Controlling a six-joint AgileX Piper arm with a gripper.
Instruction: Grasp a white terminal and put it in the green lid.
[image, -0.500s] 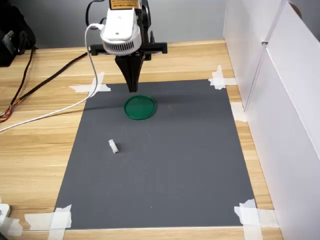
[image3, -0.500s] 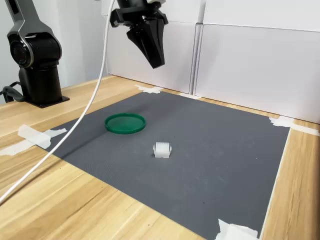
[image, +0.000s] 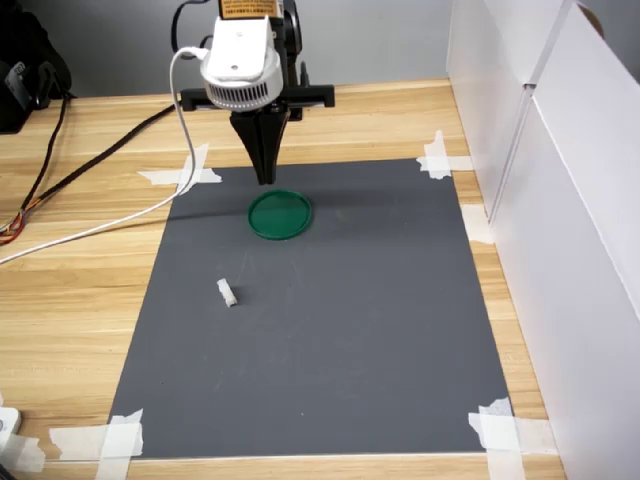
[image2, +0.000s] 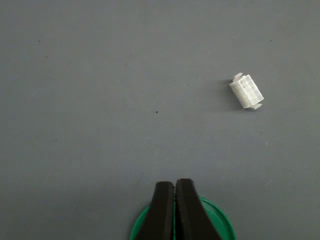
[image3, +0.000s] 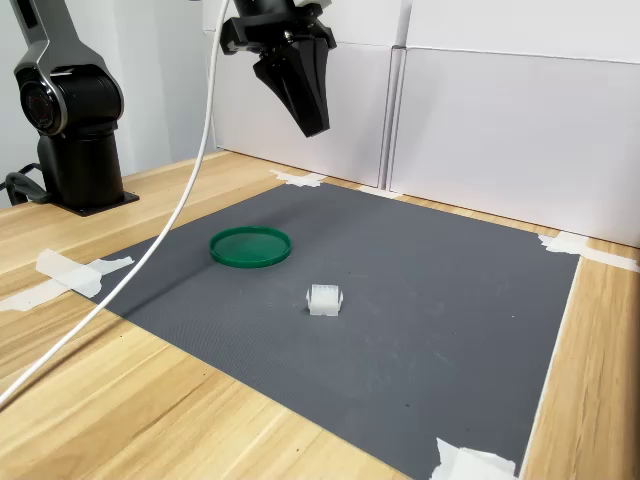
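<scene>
Hovering black two-finger gripper (image2: 174, 200) high over the flat round dark-green plastic lid (image: 280, 215), jaws pressed together, empty | tiny white plastic terminal block (image2: 246, 91) lies well apart on grey mat (image: 330, 330) | open jaws first, align across its short sides, descend straight.

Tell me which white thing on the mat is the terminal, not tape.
The white terminal is the small ribbed block lying alone on the grey mat, apart from the green lid; the tape strips lie flat at the corners.
</scene>
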